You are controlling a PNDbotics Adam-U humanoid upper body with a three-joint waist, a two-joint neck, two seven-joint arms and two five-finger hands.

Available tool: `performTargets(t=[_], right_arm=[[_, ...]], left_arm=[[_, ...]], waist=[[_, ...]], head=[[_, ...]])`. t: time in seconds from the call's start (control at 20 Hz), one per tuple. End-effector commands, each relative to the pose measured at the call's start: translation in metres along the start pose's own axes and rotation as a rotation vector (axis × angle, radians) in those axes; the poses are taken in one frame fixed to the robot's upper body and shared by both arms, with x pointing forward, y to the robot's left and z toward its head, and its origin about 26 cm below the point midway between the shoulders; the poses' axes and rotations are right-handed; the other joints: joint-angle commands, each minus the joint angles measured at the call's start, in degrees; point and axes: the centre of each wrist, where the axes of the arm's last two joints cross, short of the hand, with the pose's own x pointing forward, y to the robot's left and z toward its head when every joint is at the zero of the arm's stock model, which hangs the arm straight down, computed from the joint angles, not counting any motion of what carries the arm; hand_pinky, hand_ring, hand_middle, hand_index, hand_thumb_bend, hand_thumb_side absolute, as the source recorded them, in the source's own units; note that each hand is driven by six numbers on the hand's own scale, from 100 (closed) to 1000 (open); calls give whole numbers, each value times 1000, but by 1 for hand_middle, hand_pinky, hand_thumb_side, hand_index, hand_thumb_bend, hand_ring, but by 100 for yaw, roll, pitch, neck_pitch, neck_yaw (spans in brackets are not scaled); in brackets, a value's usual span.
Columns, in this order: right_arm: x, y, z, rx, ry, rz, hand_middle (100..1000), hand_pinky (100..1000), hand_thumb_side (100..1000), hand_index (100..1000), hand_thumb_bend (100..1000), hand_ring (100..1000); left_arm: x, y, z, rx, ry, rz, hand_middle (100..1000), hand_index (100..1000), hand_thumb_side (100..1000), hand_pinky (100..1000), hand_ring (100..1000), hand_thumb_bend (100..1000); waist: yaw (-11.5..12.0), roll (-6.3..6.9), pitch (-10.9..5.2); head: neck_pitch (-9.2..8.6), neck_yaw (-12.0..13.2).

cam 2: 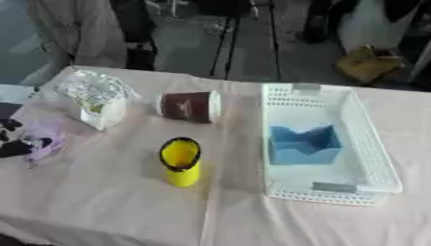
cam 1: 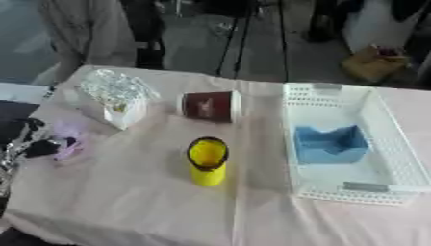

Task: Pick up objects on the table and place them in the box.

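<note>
Purple thing sitting at the table's 9 o'clock edge, soft-looking and crumpled, can't make out more than the colour. Left robot hand right on it, dark fingers open beside it, so not closed on the purple thing. Right robot hand nowhere in either view.

Moving out: yellow cup standing near table centre, mouth facing up. Dark red paper cup on its side at 12 o'clock from it. Clear crinkly bag over a white carton at about 10 o'clock. White perforated box over at 3 o'clock, already holding a blue piece.

Probably mid-grab on the purple thing. To do it well: get the fingers properly under before lifting, go straight up, then carry high across toward 3 o'clock, well above the yellow cup so it doesn't tip. Drop into the bare near part of the box, beside the blue piece.
</note>
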Motion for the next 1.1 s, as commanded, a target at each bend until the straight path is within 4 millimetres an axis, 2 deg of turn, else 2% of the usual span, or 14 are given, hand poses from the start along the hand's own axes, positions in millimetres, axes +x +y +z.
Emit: performTargets(t=[0.05,0.2,0.3,0.35,0.4,0.45,0.55,0.6,0.7,0.8,0.95,1.1], right_arm=[[3,-6,-5,-2,-24,9,798,588,470,884,100,646],[3,-6,-5,-2,-23,8,798,588,470,884,100,646],[3,-6,-5,-2,-23,7,799,588,473,885,100,646],[3,-6,-5,-2,-23,7,799,588,473,884,100,646],[3,-6,-5,-3,-23,7,799,588,477,885,100,646],[3,-6,-5,-4,-23,6,799,588,477,885,100,646],[3,-6,-5,-4,-23,6,799,588,478,884,100,646],[3,-6,-5,-4,-22,5,799,588,480,884,100,646],[3,-6,-5,-4,-21,5,799,588,479,884,100,646],[3,-6,-5,-4,-22,6,799,588,478,884,100,647],[3,-6,-5,-5,-22,7,799,589,476,884,100,647],[3,-6,-5,-5,-22,7,799,589,475,883,100,647]], left_arm=[[-2,21,-5,25,-15,-23,736,847,459,523,664,797],[0,22,-6,14,-20,-25,736,847,459,523,664,797],[2,21,-6,17,-25,-13,645,763,320,366,569,633],[4,21,-7,22,-28,-3,632,750,309,349,557,615],[4,20,-7,27,-30,5,573,673,258,273,500,536],[5,21,-7,32,-33,14,565,663,253,263,493,525],[7,22,-8,47,-40,32,476,547,192,154,407,410],[8,22,-8,55,-44,41,456,526,177,129,386,380],[10,25,-8,67,-53,54,396,477,150,100,340,314],[12,27,-8,69,-62,73,370,452,153,100,320,286],[21,34,-8,77,-109,122,363,446,192,100,314,231],[36,51,-7,97,-201,175,363,446,235,100,311,198]], waist=[[-13,12,-51],[-14,12,-53],[-22,12,-57],[-26,13,-58],[-30,14,-59],[-33,15,-59],[-37,17,-61],[-39,18,-61],[-41,22,-63],[-43,25,-67],[-47,23,-75],[-44,18,-83]], head=[[-9,24],[-10,24],[-14,26],[-15,27],[-16,28],[-16,30],[-15,31],[-14,32],[-12,36],[-13,33],[-20,28],[-20,26]])
